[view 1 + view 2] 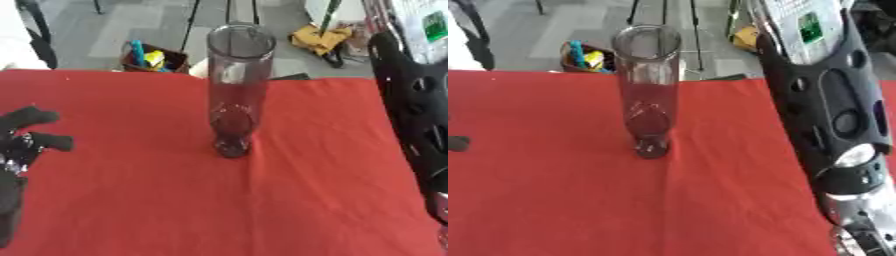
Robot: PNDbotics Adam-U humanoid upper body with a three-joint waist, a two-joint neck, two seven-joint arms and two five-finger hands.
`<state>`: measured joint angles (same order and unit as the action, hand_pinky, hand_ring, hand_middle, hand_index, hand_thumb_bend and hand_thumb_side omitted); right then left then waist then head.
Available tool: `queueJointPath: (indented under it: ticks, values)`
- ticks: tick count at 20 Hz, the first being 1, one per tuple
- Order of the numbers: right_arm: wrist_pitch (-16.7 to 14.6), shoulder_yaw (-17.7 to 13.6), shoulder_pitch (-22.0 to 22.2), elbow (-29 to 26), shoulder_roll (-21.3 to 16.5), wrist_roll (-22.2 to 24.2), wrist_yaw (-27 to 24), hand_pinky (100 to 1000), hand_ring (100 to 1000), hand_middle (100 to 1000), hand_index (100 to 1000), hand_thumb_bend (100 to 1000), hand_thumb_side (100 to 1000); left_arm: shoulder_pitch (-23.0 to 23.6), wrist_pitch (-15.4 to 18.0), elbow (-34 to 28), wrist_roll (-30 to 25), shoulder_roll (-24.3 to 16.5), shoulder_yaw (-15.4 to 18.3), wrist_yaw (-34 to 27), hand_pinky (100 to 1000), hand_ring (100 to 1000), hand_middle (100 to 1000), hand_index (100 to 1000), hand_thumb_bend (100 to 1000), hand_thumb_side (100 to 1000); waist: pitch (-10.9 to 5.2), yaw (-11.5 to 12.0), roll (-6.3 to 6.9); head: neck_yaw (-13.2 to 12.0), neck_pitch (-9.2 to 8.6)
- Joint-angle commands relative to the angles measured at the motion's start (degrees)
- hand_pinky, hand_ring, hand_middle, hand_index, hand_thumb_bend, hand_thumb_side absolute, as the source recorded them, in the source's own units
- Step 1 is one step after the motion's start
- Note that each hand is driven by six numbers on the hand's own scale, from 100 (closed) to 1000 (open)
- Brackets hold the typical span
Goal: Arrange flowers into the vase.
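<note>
**Tall vase, no flowers in it yet: watch for a tip-over**

Red cloth [332, 200] covers the whole table in front of you, and beyond its far edge the grey floor holds clutter: a small box of coloured items [150, 57] to the far left and tripod legs behind. The clear glass vase [236, 90] stands upright near the middle of the cloth, tall and narrow on a small foot, and it looks empty.

Your left hand [22, 140] hovers above the left edge of the cloth, well apart from the vase, with its dark fingers open and holding nothing. Your right arm [833, 115] runs down the right side of the view; its hand lies past the top edge of the picture, so you cannot tell how its fingers stand.

No flowers show anywhere on the table, so none has gone in yet.

The main risk is the vase itself. Its height and narrow base suggest it would topple from a sideways knock, and your right forearm hangs near it in the right eye view. Swing that arm across carelessly and you may clip the rim. The mouth is wide, but a stem brought in at an angle could catch the lip and lever the vase over. The cloth may also drag under a sliding hand.
</note>
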<state>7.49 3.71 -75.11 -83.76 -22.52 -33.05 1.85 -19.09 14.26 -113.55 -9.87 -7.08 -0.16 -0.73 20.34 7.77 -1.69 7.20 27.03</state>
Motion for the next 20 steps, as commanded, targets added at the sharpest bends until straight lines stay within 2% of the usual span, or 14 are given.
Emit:
queueJointPath:
  ticks: [1,8,20]
  values:
    - [-0.05,-0.6,-2.43,0.74,0.08,-0.65,-0.52,100,100,100,100,191,497,-0.12,-0.02,-1.04,-0.3,-1.24,-0.78,-0.35,723,594,731,851,108,1000,-1.85,0.09,0.06,0.33,-0.71]
    - [-0.29,-1.09,-5.47,3.72,1.9,-1.84,-1.37,100,100,100,100,181,495,0.21,-0.18,-1.04,-0.63,-1.45,-1.04,-0.56,724,594,731,851,108,1000,-2.49,0.42,-0.24,1.09,0.24]
    - [-0.79,-1.17,-7.87,5.85,5.35,-4.6,-3.82,100,100,100,100,169,491,0.1,-0.37,-1.04,-1.28,-1.65,-1.51,-1.03,724,593,732,851,108,1000,-2.82,1.56,-0.87,1.63,0.14]
